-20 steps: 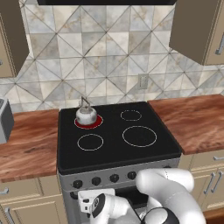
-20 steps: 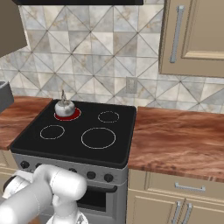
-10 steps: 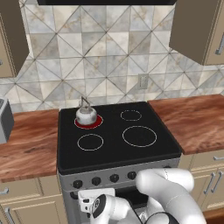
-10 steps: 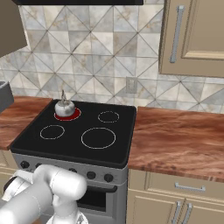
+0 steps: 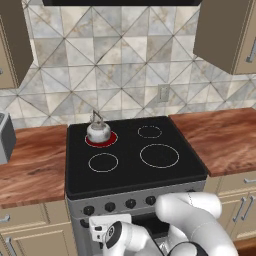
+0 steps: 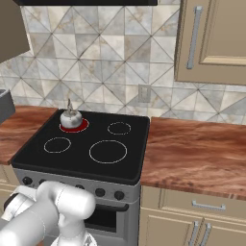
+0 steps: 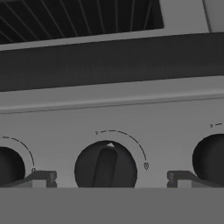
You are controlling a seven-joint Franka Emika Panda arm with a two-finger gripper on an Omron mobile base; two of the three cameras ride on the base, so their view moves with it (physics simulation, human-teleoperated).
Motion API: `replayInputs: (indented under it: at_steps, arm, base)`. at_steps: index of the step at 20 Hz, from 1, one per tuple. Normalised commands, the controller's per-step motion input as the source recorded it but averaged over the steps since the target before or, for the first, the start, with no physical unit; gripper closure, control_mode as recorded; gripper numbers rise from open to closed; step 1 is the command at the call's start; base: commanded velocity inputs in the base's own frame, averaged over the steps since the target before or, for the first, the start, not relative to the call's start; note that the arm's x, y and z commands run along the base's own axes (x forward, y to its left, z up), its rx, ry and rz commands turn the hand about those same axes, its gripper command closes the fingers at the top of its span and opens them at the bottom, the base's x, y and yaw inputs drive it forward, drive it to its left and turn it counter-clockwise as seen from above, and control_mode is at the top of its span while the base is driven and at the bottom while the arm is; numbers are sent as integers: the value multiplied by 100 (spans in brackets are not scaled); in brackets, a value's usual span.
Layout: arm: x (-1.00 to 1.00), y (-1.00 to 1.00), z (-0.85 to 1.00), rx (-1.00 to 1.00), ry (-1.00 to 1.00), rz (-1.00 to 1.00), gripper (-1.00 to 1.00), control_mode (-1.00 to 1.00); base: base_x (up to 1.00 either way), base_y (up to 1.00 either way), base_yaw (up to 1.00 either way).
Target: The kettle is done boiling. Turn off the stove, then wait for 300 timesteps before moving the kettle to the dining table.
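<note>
The small silvery kettle [image 5: 98,131] [image 6: 70,116] stands upright on the back left burner of the stove [image 5: 131,169] [image 6: 91,163], and that burner glows red beneath it. In the hand view my gripper [image 7: 109,179] is open, right in front of the stove's steel control panel. Its two fingertips [image 7: 41,178] stand apart on either side of a black knob [image 7: 106,166], not touching it. The knob's ridge points nearly straight up at its mark. My arm hangs low before the knob row [image 5: 131,203].
Reddish wood counters [image 5: 225,137] [image 6: 197,153] flank the stove. A grey appliance [image 5: 4,137] sits on the left counter. Two more knobs [image 7: 8,166] [image 7: 210,158] sit beside the middle one. Wall cabinets [image 6: 211,41] hang above, drawers [image 6: 206,206] below.
</note>
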Motion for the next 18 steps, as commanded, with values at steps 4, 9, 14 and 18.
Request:
replayInputs:
  at_steps: [4,9,14,18]
  arm:
    - [3,-1,1,0,0,0,-100,-100]
    - [2,0,0,0,0,0,-100,-100]
    - [4,0,0,0,0,0,-100,-100]
    - [2,-2,0,0,0,0,-100,-100]
  base:
    - [0,0,0]
    - [0,0,0]
    - [0,0,0]
    - [0,0,0]
